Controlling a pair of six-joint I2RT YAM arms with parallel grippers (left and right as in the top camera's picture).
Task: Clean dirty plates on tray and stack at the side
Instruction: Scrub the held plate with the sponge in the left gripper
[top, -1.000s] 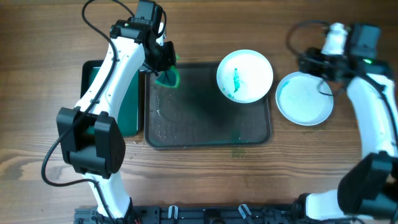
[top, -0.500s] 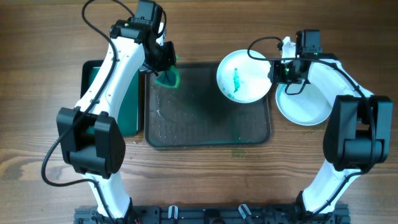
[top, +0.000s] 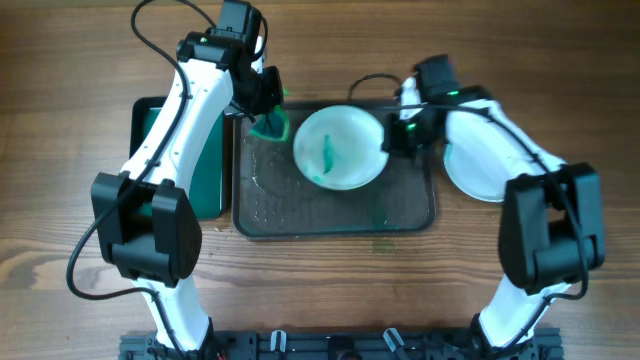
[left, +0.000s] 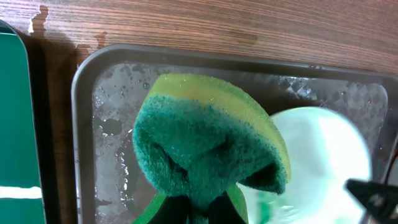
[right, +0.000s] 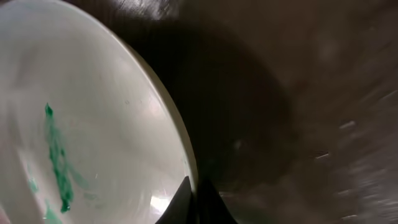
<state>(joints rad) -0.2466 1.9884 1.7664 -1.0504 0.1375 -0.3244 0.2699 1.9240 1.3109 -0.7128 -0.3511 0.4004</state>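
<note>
A white plate (top: 340, 147) with a teal-green smear sits over the middle of the dark grey-green tray (top: 300, 215). My right gripper (top: 392, 140) is shut on its right rim; the right wrist view shows the fingers (right: 196, 202) pinching the plate's edge (right: 93, 124). My left gripper (top: 262, 112) is shut on a yellow-and-green sponge (top: 272, 124) at the tray's back left corner, just left of the plate. The left wrist view shows the sponge (left: 211, 143) above the wet tray (left: 106, 124) and the plate (left: 323, 162). A clean white plate (top: 485, 165) lies on the table right of the tray.
A smaller black tray with a bright green inside (top: 205, 150) lies left of the big tray, partly under my left arm. A small green stain marks the wood (top: 382, 243) in front of the tray. Water droplets cover the tray floor.
My right gripper came in from the right, took the dirty plate's right rim and dragged it left to the tray's middle. The left arm and sponge have not moved.
</note>
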